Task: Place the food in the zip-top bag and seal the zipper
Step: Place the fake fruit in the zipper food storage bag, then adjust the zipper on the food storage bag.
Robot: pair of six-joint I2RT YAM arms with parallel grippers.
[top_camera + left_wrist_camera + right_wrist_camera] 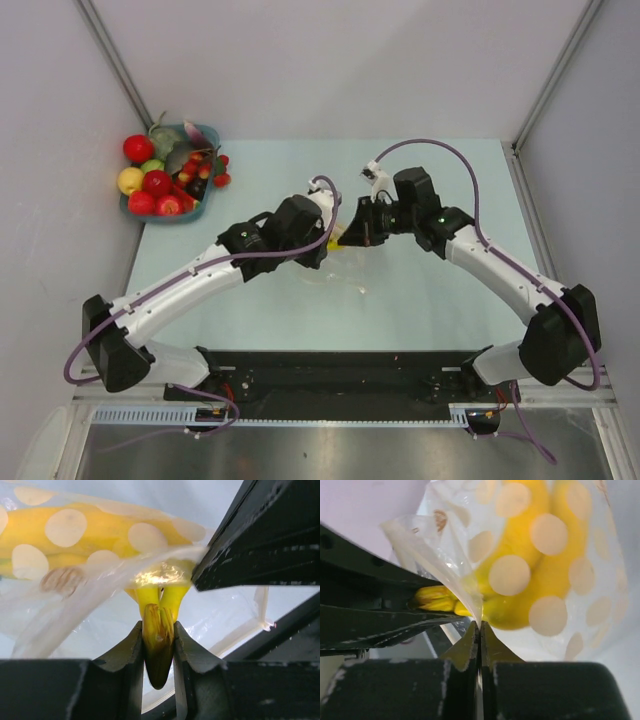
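A yellow toy banana bunch (100, 530) lies mostly inside the clear zip-top bag (60, 610), which has white dots. The bunch's stem (158, 640) sticks out of the bag's mouth. My left gripper (159, 645) is shut on that stem. My right gripper (480, 627) is shut on a fold of the bag's edge, just beside the bananas (520, 605). A whitish zipper strip (235, 637) runs below the stem. In the top view both grippers (335, 238) (353, 236) meet at mid-table, with the bag largely hidden under them.
A blue basket (190, 213) at the far left corner holds more food: red apples (138, 148), a yellow fruit (130, 180) and several small red pieces. Grey walls enclose the table on three sides.
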